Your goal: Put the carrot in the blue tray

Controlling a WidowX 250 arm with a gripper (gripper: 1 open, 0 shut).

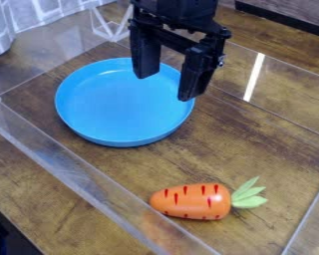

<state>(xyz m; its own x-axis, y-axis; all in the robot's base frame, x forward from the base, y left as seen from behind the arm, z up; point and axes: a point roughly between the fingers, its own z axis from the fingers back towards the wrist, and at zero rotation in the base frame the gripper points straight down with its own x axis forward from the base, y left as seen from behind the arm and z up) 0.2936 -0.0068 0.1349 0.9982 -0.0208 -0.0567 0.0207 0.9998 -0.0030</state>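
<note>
The carrot (193, 200) lies on its side on the wooden table near the front, orange with dark red stripes, its green leaves pointing right. The blue tray (99, 125), round and shallow, sits to the upper left of it with nothing inside. My gripper (169, 85) hangs above the tray's right rim, its two black fingers (193, 78) spread apart and open, holding nothing. It is well above and behind the carrot.
A clear plastic wall (69, 169) runs diagonally along the front left of the wooden table (269, 139). Another clear panel stands at the back left. A bright glare streak crosses the table to the right of the gripper.
</note>
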